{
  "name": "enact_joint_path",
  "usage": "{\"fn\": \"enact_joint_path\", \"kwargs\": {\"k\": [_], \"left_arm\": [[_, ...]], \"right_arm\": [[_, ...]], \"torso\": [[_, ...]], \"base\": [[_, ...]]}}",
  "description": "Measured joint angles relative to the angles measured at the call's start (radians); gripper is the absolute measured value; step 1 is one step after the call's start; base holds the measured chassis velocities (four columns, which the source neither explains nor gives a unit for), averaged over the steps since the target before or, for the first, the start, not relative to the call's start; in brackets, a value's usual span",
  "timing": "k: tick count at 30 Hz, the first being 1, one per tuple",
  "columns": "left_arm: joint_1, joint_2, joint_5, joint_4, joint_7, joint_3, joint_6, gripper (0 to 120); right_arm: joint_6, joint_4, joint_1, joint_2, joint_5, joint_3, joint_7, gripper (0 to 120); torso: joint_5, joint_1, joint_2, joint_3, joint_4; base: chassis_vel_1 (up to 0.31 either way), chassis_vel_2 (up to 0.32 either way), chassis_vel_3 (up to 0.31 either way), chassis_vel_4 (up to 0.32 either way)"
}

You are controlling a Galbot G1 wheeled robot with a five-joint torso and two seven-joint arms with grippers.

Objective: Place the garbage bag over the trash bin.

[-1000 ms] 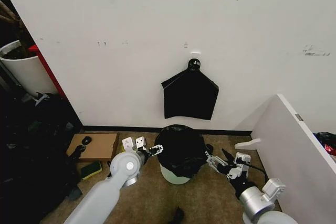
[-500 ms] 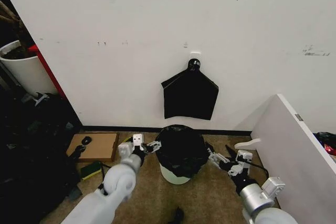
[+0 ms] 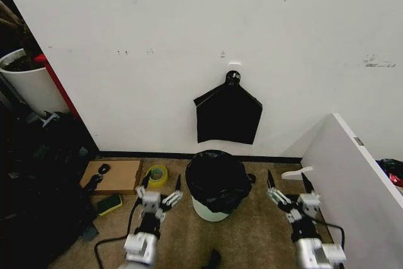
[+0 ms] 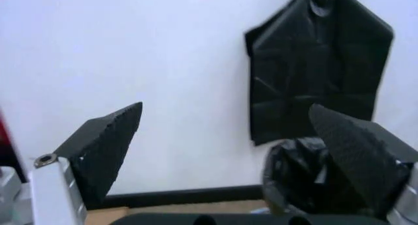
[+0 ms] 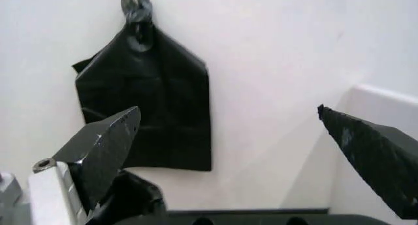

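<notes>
The glossy black garbage bag (image 3: pixel 217 179) is draped over the top of the cream-white trash bin (image 3: pixel 208 212), whose bare lower part shows beneath the plastic. Left of the bin, high over the floor and apart from it, my left gripper (image 3: pixel 161 183) is open with nothing held. To the bin's right my right gripper (image 3: pixel 287 181) is also open and holds nothing. In the left wrist view the crinkled garbage bag (image 4: pixel 295 182) lies beyond the spread fingers (image 4: pixel 104 143). An edge of the garbage bag (image 5: pixel 132 201) shows low in the right wrist view, beside one finger (image 5: pixel 99 151).
A flat black bag (image 3: pixel 228 115) hangs on the wall above the bin. On the floor at left lie a tape roll (image 3: pixel 156 174), a cardboard sheet (image 3: pixel 114 176) and a green sponge (image 3: pixel 109 204). A white panel (image 3: pixel 352 177) stands at right, a white tub (image 3: pixel 25 81) far left.
Both arms have drawn back from the bin's sides toward me, and the grippers now stand apart from the bag. The tape roll behind the left arm is uncovered.
</notes>
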Motion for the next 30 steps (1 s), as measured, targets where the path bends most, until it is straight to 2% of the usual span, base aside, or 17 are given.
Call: {"fn": "enact_joint_path", "kwargs": {"k": [6,14,30], "left_arm": [[0.063,-0.014,0.008,-0.027,0.003,-0.047,-0.047,100],[0.075,-0.029,0.058,-0.028,-0.002,-0.05,-0.097,100],[0.079,-0.031,0.047,-0.038,0.003,-0.038,-0.094,100]], "right_arm": [[0.053,0.023,-0.043,0.012,-0.029,0.017,-0.003,100],[0.088,0.031,-0.076,0.033,-0.047,0.01,-0.012,100],[0.107,0.02,-0.074,0.037,-0.065,0.003,-0.014,100]], "torso": [[0.0,0.0,0.0,0.0,0.0003],[-0.0003,0.0,0.0,0.0,0.0002],[0.0,0.0,0.0,0.0,0.0003]], "base": [[0.0,0.0,0.0,0.0],[0.0,0.0,0.0,0.0],[0.0,0.0,0.0,0.0]]}}
